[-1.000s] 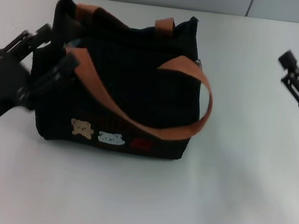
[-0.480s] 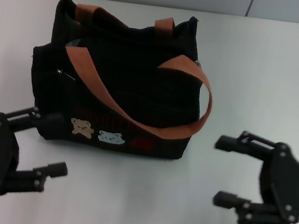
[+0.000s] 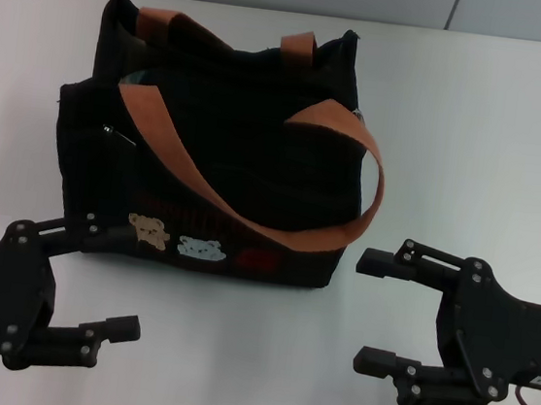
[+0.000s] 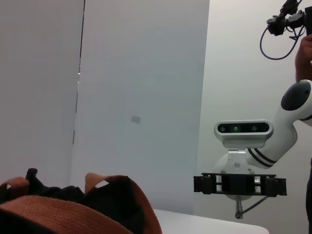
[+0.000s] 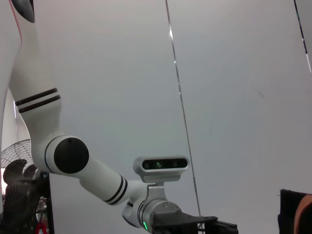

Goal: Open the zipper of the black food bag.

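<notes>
Left gripper (image 3: pixel 95 280) and right gripper (image 3: pixel 368 309) are held spread, empty, near the black food bag (image 3: pixel 217 157) centred on table (image 3: pixel 473 138). Zipper hidden; its small pocket pull (image 3: pixel 110 131) (wrong one) risks being mistaken.

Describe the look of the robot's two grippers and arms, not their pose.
Both the left gripper and the right gripper are matte black, each with a blocky body studded with small silver screws and two slim, bar-like fingers. A thin cable trails from the right one's body. In the wrist views the arms are glossy white with black joint caps and paired black stripes.
</notes>
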Robot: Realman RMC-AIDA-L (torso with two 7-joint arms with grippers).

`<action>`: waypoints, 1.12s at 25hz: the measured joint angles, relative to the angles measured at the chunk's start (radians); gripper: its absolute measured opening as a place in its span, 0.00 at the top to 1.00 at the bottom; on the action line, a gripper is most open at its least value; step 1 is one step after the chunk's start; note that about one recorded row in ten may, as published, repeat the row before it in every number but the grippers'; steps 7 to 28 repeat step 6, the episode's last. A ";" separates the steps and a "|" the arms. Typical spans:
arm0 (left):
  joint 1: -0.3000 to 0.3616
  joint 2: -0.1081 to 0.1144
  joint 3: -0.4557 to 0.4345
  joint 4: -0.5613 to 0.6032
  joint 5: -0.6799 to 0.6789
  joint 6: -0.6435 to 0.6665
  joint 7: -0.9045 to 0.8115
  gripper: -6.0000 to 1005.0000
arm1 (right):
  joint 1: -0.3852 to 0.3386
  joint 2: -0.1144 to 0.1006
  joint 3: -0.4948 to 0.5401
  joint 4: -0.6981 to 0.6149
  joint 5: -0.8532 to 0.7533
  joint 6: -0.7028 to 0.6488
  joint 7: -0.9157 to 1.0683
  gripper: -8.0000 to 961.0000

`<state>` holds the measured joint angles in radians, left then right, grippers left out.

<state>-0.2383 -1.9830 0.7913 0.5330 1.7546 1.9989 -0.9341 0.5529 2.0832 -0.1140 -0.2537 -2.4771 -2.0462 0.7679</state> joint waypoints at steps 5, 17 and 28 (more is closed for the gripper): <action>-0.008 -0.005 0.002 0.002 0.000 0.000 -0.013 0.20 | 0.001 -0.001 -0.002 0.000 -0.002 -0.009 -0.003 0.17; -0.010 -0.005 0.002 0.002 0.000 0.000 -0.015 0.20 | 0.001 -0.001 -0.003 -0.001 -0.002 -0.010 -0.003 0.17; -0.010 -0.005 0.002 0.002 0.000 0.000 -0.015 0.20 | 0.001 -0.001 -0.003 -0.001 -0.002 -0.010 -0.003 0.17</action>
